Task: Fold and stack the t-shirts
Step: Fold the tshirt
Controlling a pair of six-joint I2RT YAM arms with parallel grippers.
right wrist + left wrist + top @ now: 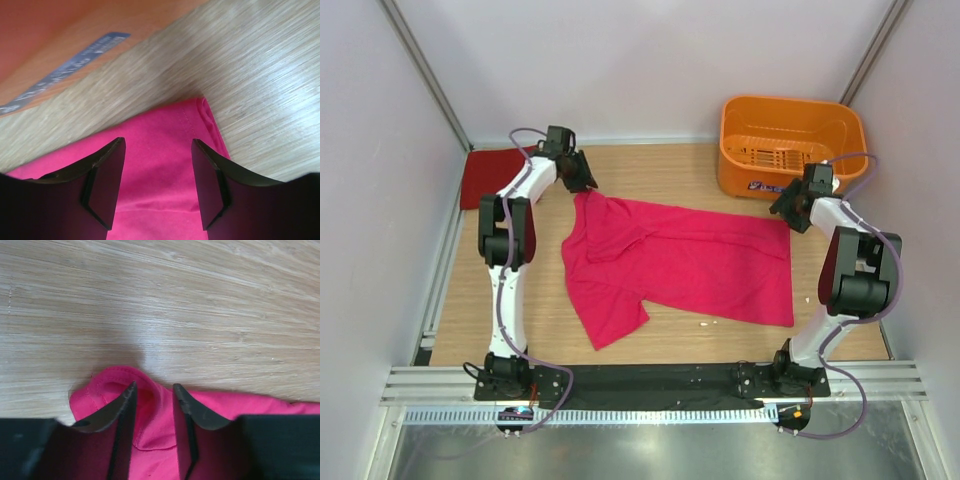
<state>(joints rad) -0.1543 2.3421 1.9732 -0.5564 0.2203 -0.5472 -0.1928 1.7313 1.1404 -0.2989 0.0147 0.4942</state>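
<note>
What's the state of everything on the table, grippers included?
pink t-shirt: spread flat, left end rumpled
red t-shirt: folded, at far left corner
orange basket: upright, empty
left gripper: partly open, astride a raised pink fold
right gripper: open, over the pink t-shirt's corner

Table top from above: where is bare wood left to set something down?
Free: the far strip between pink t-shirt and back wall, left of the orange basket; the near strip between shirt and arm bases. Crowded: far corners, by the red t-shirt and the basket.
</note>
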